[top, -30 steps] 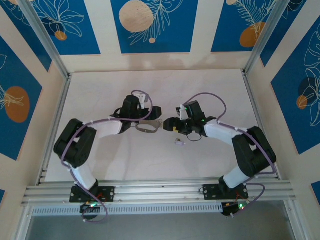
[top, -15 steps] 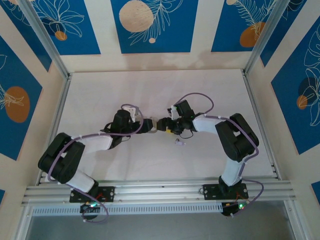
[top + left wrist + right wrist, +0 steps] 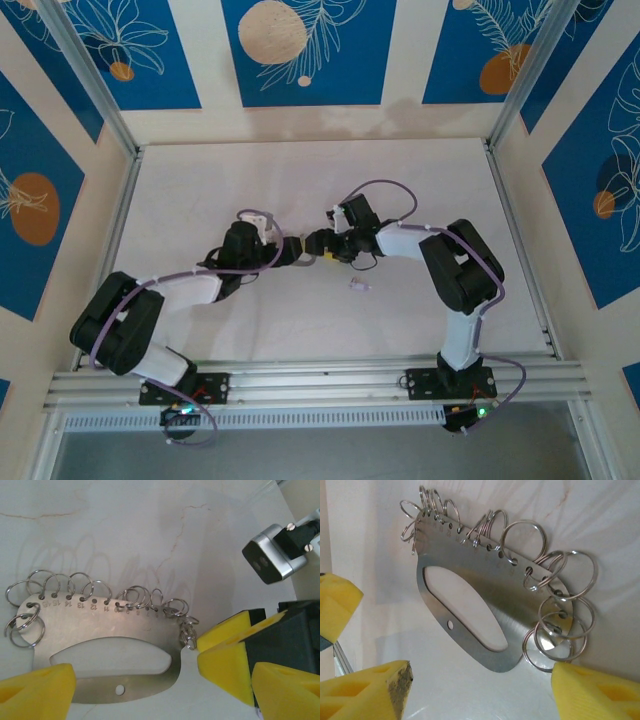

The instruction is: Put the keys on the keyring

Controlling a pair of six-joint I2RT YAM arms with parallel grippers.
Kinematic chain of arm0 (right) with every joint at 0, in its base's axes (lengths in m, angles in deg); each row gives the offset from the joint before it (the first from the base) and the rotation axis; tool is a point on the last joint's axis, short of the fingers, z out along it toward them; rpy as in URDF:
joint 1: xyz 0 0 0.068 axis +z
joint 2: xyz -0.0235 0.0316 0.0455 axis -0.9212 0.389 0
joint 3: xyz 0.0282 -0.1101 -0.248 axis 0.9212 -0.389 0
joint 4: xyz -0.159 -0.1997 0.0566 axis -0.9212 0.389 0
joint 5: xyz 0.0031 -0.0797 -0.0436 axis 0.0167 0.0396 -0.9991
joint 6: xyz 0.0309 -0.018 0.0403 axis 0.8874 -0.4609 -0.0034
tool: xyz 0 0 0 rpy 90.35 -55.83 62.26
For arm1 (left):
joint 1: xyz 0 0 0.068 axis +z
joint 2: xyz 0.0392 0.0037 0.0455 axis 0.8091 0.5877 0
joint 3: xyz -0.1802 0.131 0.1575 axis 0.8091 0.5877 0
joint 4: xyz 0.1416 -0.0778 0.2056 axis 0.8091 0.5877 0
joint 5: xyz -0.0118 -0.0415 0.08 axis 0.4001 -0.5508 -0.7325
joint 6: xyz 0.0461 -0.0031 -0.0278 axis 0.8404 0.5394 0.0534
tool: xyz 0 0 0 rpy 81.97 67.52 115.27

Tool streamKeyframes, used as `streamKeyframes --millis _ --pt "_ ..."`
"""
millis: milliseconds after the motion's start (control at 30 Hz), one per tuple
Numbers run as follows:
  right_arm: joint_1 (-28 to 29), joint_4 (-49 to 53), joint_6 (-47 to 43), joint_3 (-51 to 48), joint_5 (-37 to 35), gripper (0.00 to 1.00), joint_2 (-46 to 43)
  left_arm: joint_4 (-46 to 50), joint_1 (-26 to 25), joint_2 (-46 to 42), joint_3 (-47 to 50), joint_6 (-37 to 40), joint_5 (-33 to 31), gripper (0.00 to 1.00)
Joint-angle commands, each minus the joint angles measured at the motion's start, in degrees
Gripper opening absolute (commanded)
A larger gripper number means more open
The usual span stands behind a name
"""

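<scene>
Since a second ago, the top view shows both arms shifted. The left arm (image 3: pixel 190 287) has folded lower, its elbow out toward 8 o'clock. The right arm (image 3: pixel 400 240) has drawn its elbow in and reaches farther across the tabletop (image 3: pixel 250 180). The point where they meet has slid a little toward 8 o'clock. The keyring (image 3: pixel 125 627) then showed as a dark oval below the left arm's tip. From above it is now tucked between the two arm tips and hard to make out. The loose key (image 3: pixel 358 287) lies where it lay, at 5 o'clock from that meeting point and apart from both arms.

There is one keyring, a flat metal plate with an oval cutout and a row of numbered holes. More than a dozen split rings hang along one edge, overlapping too much for an exact count. The key is one pale speck, too small to tell whether it is a single piece.

The left fingers (image 3: pixel 35 692) are spread wide. The 7 o'clock one overlaps the plate's corner and the other is well apart from it, so nothing is clamped. The right fingers (image 3: pixel 365 692) also stand apart, with the keyring between and beyond them. The 5 o'clock finger is just beside the largest rings, but contact cannot be told.
</scene>
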Motion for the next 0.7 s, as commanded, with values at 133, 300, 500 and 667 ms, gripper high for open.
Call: streamKeyframes --millis 133,300,500,667 --pt "-1.07 2.26 -1.09 3.11 0.51 0.74 1.59 -0.09 -0.06 -1.89 1.48 0.84 -0.98 0.91" --pt "-1.30 2.59 -1.19 4.55 0.55 0.74 2.64 0.25 -0.06 -2.20 1.65 1.19 -1.04 0.91" --pt "-1.38 3.95 -2.45 4.84 -0.61 0.74 1.60 0.44 0.00 -2.82 1.96 1.10 -1.26 0.91" --pt "-1.52 4.60 -3.05 4.38 -0.46 0.73 0.27 0.43 -0.03 -3.34 2.35 0.48 -1.33 0.91"
